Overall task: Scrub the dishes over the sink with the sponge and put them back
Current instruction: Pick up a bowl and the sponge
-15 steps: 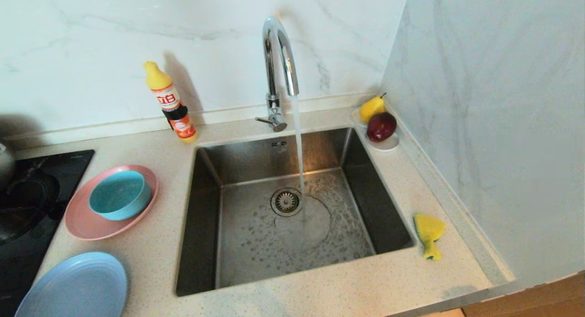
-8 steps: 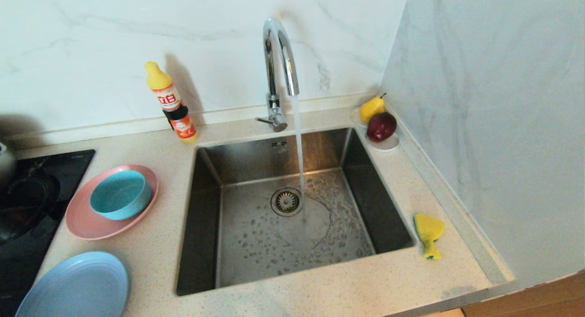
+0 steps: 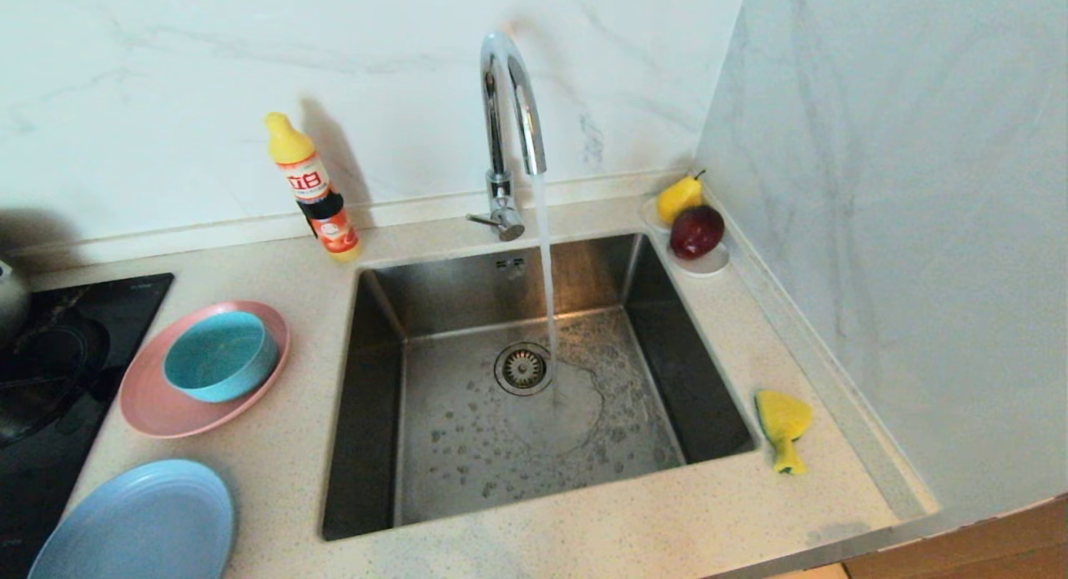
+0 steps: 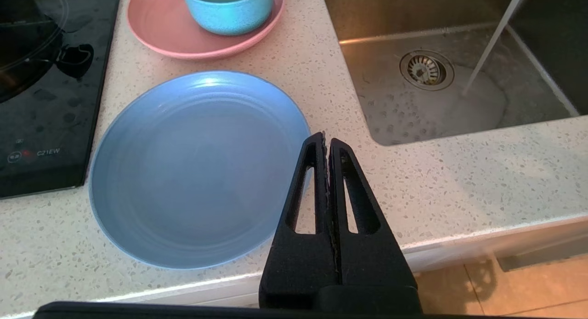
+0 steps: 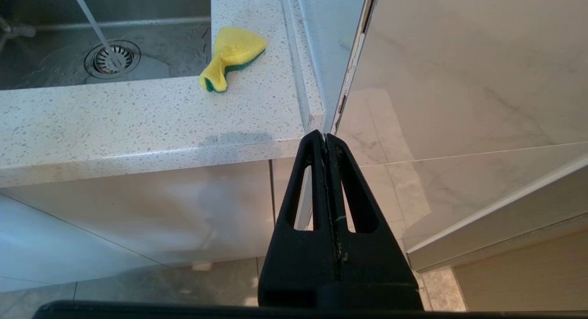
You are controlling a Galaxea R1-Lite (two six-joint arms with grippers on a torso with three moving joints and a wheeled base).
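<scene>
The teal bowl (image 3: pixel 219 355) stands on the pink plate (image 3: pixel 158 408) left of the sink (image 3: pixel 367 412). A light-blue plate (image 3: pixel 133 525) lies nearer the counter's front edge. Water runs from the chrome tap (image 3: pixel 509 103) into the basin. The yellow sponge (image 3: pixel 782 429) rests on the counter right of the sink. Neither arm shows in the head view. My left gripper (image 4: pixel 325 142) is shut and empty, held back over the counter's front edge beside the light-blue plate (image 4: pixel 197 167). My right gripper (image 5: pixel 325 137) is shut and empty, in front of the counter corner, away from the sponge (image 5: pixel 232 54).
A detergent bottle (image 3: pixel 313 191) stands at the back wall. A pear (image 3: pixel 677 197) and a red apple (image 3: pixel 696 230) sit on a white saucer (image 3: pixel 709 266) in the back right corner. A black hob (image 3: pixel 50 370) lies at the left. A marble wall (image 3: pixel 901 229) bounds the right side.
Nothing on the counter has moved in the head view. Only the water pattern on the sink floor shifts.
</scene>
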